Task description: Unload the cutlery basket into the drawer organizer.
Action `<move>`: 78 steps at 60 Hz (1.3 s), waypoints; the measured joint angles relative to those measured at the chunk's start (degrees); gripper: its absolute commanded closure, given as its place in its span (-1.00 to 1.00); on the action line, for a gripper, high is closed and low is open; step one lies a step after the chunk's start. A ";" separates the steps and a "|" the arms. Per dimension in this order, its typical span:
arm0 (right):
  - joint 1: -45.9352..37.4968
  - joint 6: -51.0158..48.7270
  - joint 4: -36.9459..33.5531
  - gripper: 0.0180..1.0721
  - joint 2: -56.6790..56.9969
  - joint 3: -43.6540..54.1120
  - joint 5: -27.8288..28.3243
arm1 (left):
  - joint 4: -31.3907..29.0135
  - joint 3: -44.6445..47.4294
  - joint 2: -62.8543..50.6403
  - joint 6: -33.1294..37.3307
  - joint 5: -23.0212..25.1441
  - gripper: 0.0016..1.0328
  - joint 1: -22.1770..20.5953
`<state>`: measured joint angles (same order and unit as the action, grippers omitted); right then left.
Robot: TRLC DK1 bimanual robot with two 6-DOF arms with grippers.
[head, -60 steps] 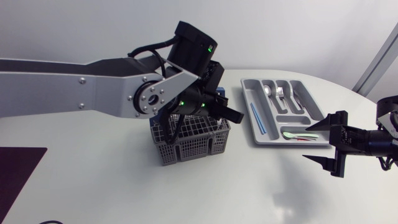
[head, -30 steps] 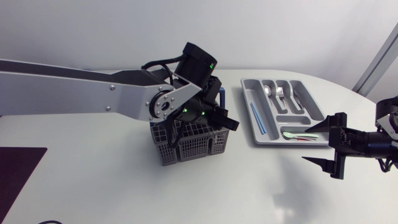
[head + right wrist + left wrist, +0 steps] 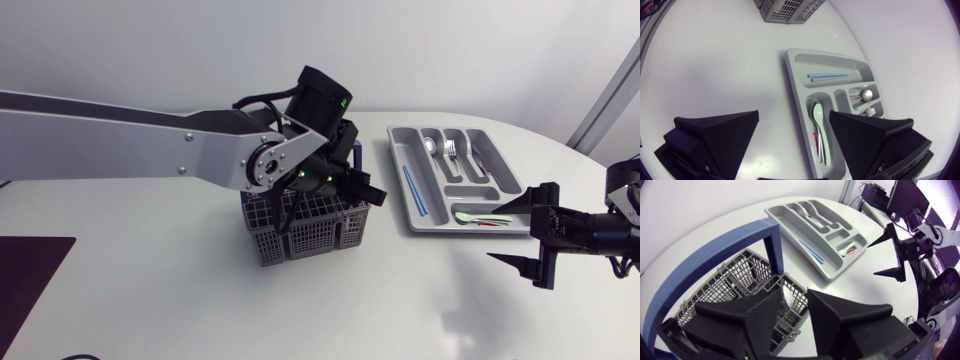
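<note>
The grey cutlery basket (image 3: 310, 232) stands mid-table, its blue handle (image 3: 715, 247) arching over the mesh compartments (image 3: 735, 275). My left gripper (image 3: 355, 190) hangs just above the basket's far right corner. In the left wrist view this gripper (image 3: 796, 294) shows a narrow gap between its fingers and grips nothing; something pale lies in the compartment below the gap. The grey drawer organizer (image 3: 400, 150) lies to the right, holding blue sticks (image 3: 827, 76), a green spoon (image 3: 817, 120) and metal cutlery (image 3: 450, 150). My right gripper (image 3: 490, 231) stands wide open and empty beside the organizer's near end.
The organizer (image 3: 795, 90) lies ahead of my right gripper (image 3: 794, 117), with the basket beyond it. From the left wrist view, the right gripper (image 3: 875, 259) shows past the organizer (image 3: 790, 222). A dark mat (image 3: 25, 275) lies at the table's front left.
My left gripper has moved a little lower over the basket and its fingers have parted somewhat. The right arm has stayed put.
</note>
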<state>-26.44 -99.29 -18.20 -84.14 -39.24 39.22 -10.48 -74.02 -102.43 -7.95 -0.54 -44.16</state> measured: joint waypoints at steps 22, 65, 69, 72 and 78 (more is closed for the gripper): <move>-1.07 -0.20 -0.02 -0.93 -0.42 0.00 0.04 | -0.42 -1.27 -2.23 0.00 -1.27 0.29 0.20; -1.81 -1.46 0.00 -0.93 -1.11 0.00 0.24 | -1.49 -2.56 -3.30 0.00 -1.84 0.81 0.07; -1.81 -1.46 -0.02 -0.93 -1.11 -0.02 0.24 | -1.49 -2.56 -3.28 0.00 -1.70 0.82 0.07; -1.81 -1.46 -0.02 -0.93 -1.11 0.00 0.24 | -1.51 -2.56 -3.26 0.00 -1.55 0.82 0.07; -1.81 -1.46 -0.02 -0.93 -1.11 0.00 0.24 | -1.64 -2.56 -3.17 0.00 -0.96 0.82 0.07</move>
<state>-28.25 -100.75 -18.22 -85.25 -39.24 39.46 -12.12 -76.58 -105.60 -7.95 -1.50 -44.10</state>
